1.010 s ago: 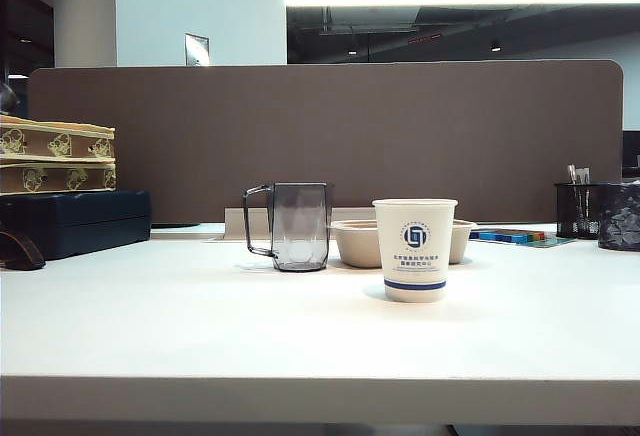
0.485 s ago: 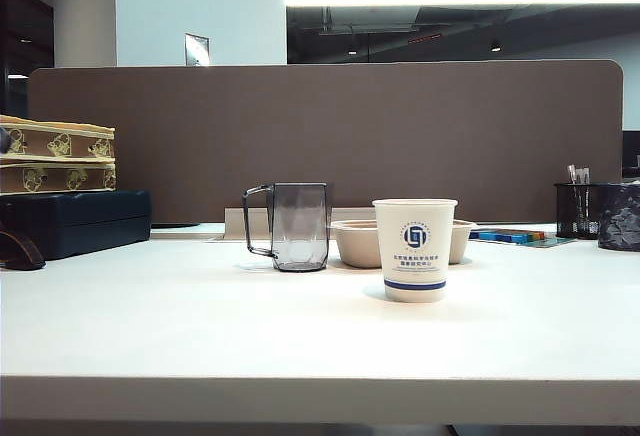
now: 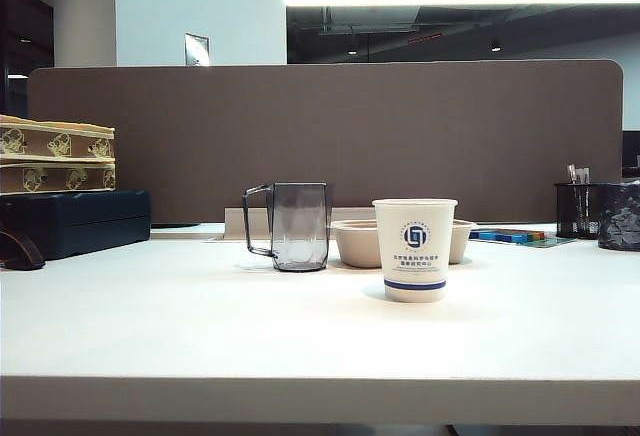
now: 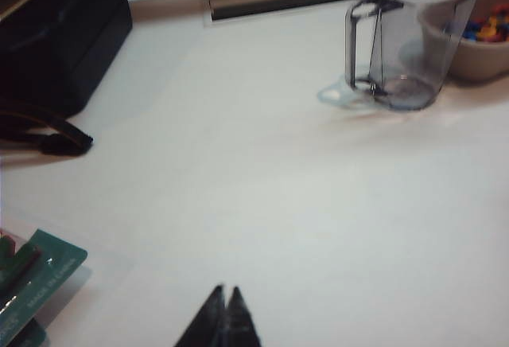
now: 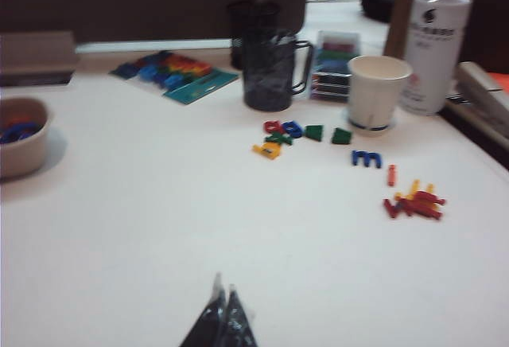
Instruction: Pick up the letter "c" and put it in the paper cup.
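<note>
The white paper cup (image 3: 415, 251), with a blue logo and a blue band, stands upright on the table in front of the beige bowl (image 3: 355, 243). I cannot make out the letter "c" in any view. My left gripper (image 4: 225, 291) is shut and empty, low over bare table well short of the clear grey mug (image 4: 409, 40). My right gripper (image 5: 224, 291) is also shut with nothing in it, above bare table. Far ahead of it lie small blurred loose letters (image 5: 290, 132). Neither gripper shows in the exterior view.
In the right wrist view another white cup (image 5: 378, 92) stands by a white bottle (image 5: 436, 40), a dark mesh mug (image 5: 270, 68), a blue "m" (image 5: 366, 158) and a red-yellow pile (image 5: 413, 204). A black case (image 3: 75, 221) and boxes sit at the left.
A dark bit of an arm at the left edge of the exterior view sank and went out of sight. Cup, mug and bowl have not moved.
</note>
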`<state>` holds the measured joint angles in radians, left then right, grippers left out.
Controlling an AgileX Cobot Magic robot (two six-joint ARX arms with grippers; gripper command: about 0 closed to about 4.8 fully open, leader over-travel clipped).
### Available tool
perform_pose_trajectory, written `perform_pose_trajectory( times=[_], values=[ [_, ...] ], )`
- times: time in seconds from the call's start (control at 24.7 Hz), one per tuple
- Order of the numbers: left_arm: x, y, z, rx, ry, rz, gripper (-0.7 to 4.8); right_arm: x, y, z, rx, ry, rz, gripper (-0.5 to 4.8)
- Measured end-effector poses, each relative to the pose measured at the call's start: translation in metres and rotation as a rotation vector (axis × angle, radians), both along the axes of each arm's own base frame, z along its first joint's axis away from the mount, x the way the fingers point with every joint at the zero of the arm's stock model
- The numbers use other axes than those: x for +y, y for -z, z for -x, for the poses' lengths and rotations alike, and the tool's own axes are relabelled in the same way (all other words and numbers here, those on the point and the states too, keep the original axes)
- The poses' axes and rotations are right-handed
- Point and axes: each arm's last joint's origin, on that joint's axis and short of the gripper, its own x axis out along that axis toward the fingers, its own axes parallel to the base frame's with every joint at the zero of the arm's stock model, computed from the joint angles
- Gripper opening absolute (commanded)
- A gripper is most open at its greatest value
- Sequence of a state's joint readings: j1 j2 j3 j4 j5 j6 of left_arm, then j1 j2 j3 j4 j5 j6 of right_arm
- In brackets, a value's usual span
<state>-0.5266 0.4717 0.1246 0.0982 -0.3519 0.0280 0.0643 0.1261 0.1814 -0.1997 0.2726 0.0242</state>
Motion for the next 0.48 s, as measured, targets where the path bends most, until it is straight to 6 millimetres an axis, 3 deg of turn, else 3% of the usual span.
perform_pose_trajectory(
  times=[0.48],
  values=[
    [0.001, 0.011, 0.001, 0.017, -0.005, -0.011, -0.06, 0.004, 0.030, -0.006, 0.060, -0.123, 0.058, -0.01]
  ],
)
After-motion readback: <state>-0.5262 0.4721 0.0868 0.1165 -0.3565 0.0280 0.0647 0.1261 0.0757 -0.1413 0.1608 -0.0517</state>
